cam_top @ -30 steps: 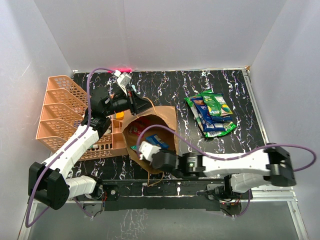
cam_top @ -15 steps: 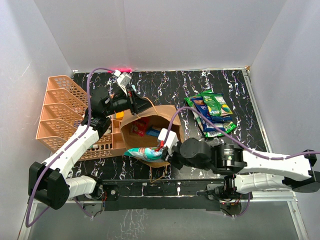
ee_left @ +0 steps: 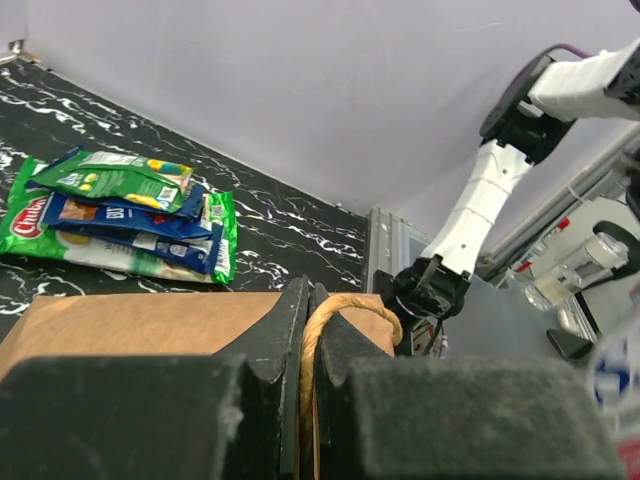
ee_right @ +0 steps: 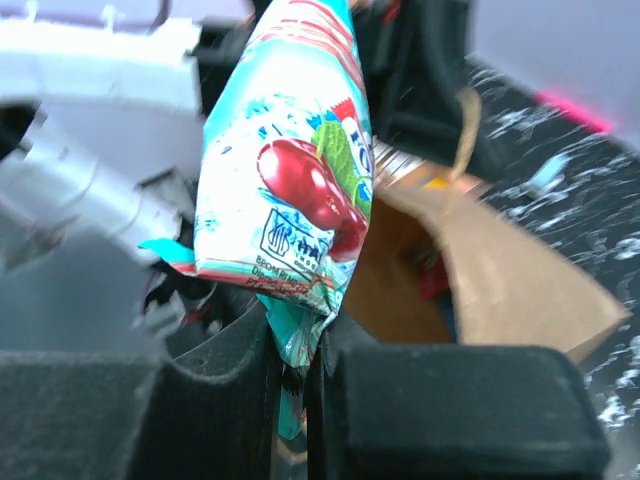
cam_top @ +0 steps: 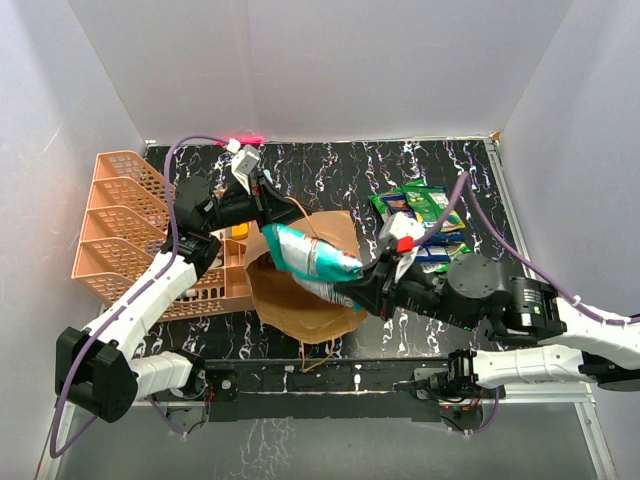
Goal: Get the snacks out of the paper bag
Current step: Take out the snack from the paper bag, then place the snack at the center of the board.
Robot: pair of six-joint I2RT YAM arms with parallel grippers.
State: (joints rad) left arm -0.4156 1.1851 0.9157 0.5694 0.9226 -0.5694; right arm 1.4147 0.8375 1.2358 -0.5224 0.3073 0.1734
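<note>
Teal glossy foil packet with cherry print (cam_top: 312, 262) is clamped by one end in the right gripper (cam_top: 358, 292) and carried above the large brown kraft paper bag (cam_top: 300, 310) at the centre of the top view. It is not yet set down.

The bag sits centre-left, just below the packet. Its mouth is held open by the twisted paper loop handle (ee_left: 335, 305), which is pinched tight in the left gripper (ee_left: 308, 340).

A pile of green and dark blue foil packets (cam_top: 425, 228) is already out on the black marbled tabletop (cam_top: 340, 170), upper right of the top view, well apart from the bag.

Judged: the task is well along. The held packet is still to be placed and the bag rechecked.

A red item (ee_right: 432, 282) is glimpsed inside the bag in the right wrist view, too blurred to identify. From above, the bag interior is largely masked by the held packet, so no remaining count can be given. The orange plastic lattice organizer (cam_top: 120, 225) at left is partly covered by the left arm, and its contents cannot be read.
</note>
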